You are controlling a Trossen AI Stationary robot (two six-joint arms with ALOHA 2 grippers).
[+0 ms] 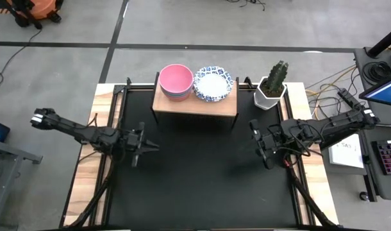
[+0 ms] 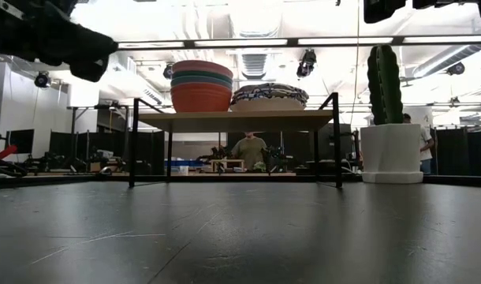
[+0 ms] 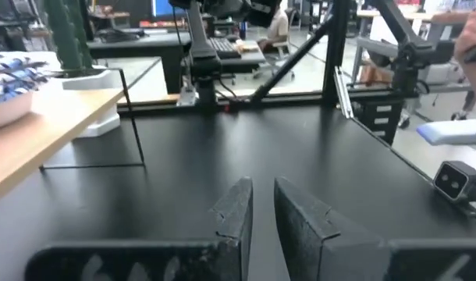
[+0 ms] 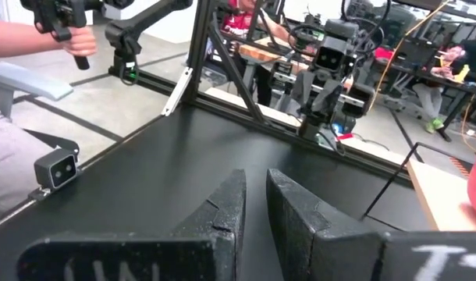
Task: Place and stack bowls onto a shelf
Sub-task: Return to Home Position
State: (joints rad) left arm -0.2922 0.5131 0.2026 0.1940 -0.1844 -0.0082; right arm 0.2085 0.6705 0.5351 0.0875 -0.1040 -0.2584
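Observation:
The light wood shelf stands on dark legs at the table's far edge. On its left half the plain bowls sit nested in one stack with the pink one on top; the low view shows the stack with red at the bottom. On the right half lies a stack of white bowls with blue-patterned rims. My left gripper hovers over the table's left middle. My right gripper hovers over the right middle. Both are empty, with only a slim gap between the fingers.
A cactus in a white hexagonal pot stands on the table right of the shelf. Wide black tabletop lies between and in front of the arms. A small camera block sits at the near edge. People show beyond the table.

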